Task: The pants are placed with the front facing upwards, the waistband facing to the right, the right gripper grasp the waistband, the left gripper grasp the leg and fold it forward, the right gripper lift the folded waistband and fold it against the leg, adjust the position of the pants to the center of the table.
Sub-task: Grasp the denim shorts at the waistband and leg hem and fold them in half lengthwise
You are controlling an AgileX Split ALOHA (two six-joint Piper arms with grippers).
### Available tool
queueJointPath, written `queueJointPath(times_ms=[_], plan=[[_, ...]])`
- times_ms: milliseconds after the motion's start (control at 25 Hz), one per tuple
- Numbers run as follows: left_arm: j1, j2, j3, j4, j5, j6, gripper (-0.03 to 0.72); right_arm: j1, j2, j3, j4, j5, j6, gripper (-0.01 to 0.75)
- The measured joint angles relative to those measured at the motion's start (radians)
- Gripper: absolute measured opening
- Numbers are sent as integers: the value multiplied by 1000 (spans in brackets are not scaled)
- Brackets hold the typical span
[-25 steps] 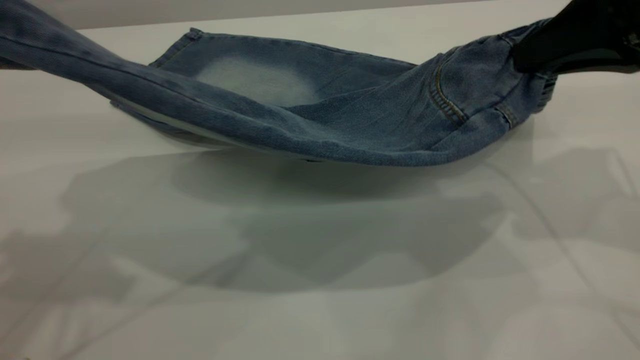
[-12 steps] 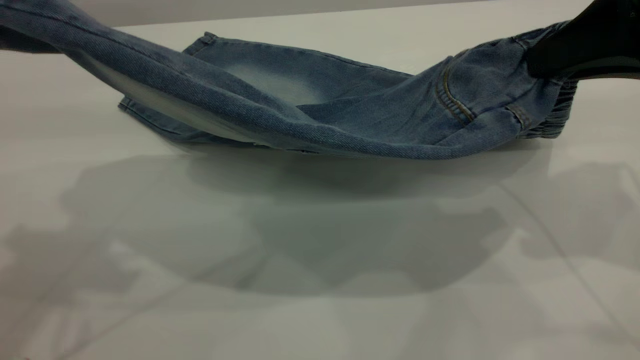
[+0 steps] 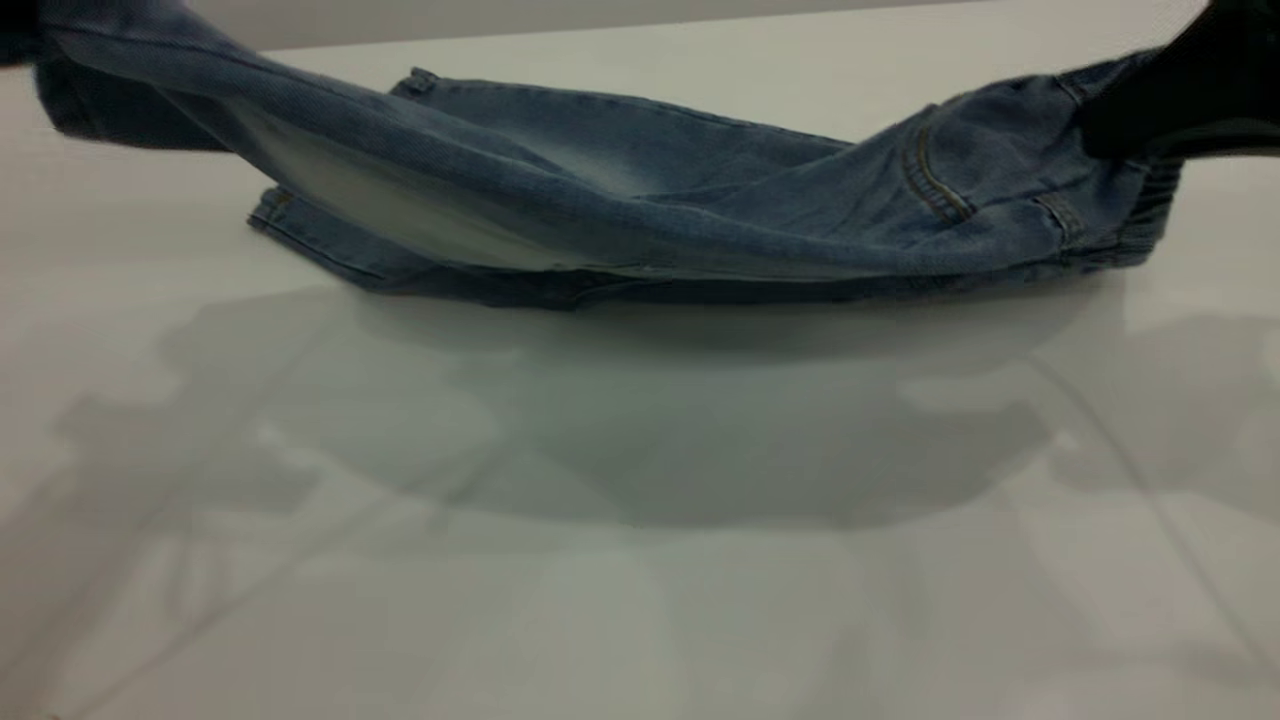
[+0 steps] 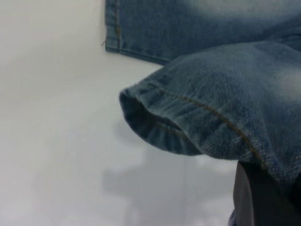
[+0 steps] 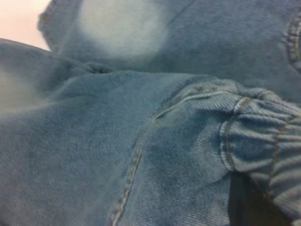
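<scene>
The blue denim pants [image 3: 700, 215] lie stretched across the white table [image 3: 640, 560]. The far leg [image 3: 560, 140] rests flat. The near leg [image 3: 300, 110] is raised toward the upper left, above the far one. In the left wrist view the leg's stitched hem [image 4: 188, 122] drapes over my left gripper [image 4: 270, 188], which is shut on it; only one black finger [image 4: 256, 202] shows. At the right, my black right gripper [image 3: 1120, 130] is shut on the gathered waistband [image 3: 1150, 210]. The waistband's ruched elastic [image 5: 263, 141] covers a dark finger [image 5: 247, 202].
The table's far edge [image 3: 600, 30] runs just behind the pants. Bare tabletop with arm shadows [image 3: 620, 440] spreads in front of them.
The whole pants have shifted right and sunk closer to the table. The raised leg has swung farther over the flat leg, and the waistband end has come lower.
</scene>
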Motion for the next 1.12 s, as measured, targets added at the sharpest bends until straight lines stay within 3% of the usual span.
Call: queueJointPath(times_ms=[1120], plan=[[0, 162, -1, -29, -234, -4, 40, 0, 148, -41, 132, -60, -64, 39]])
